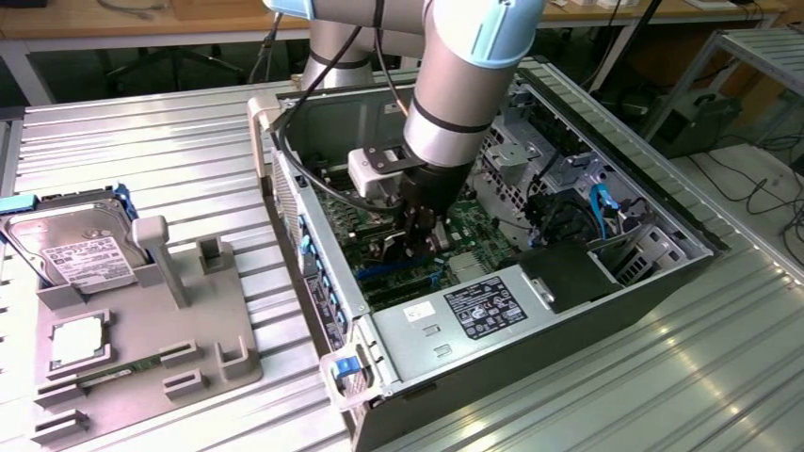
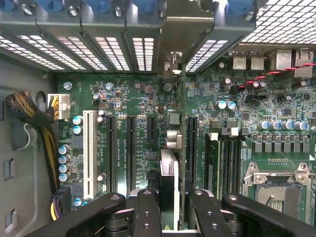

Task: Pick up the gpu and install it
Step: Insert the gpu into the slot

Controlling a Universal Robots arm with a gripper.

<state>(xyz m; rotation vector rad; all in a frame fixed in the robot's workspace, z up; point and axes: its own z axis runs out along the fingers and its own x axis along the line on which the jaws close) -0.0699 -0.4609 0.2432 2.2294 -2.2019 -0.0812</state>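
The arm reaches down into the open computer case (image 1: pixel 653 273), its gripper (image 1: pixel 419 243) low over the motherboard (image 1: pixel 472 226). In the wrist view the gripper (image 2: pixel 168 207) is partly closed, its fingers (image 2: pixel 148 212) clamped on either side of the gpu (image 2: pixel 170 163), which stands on edge, thin and upright, between them. The card's bracket end points toward the slotted rear panel (image 2: pixel 138 54), and its lower edge sits among the black expansion slots (image 2: pixel 131 153), away from the white slot (image 2: pixel 89 153); whether it is seated cannot be told. On judgement, good practice here means keeping the card square to its slot, bracket lined with the rear opening, pressing straight down without tilt. On the exterior view's left, the hard drive (image 1: pixel 75 247) rests in the grey fixture tray (image 1: pixel 138 367).
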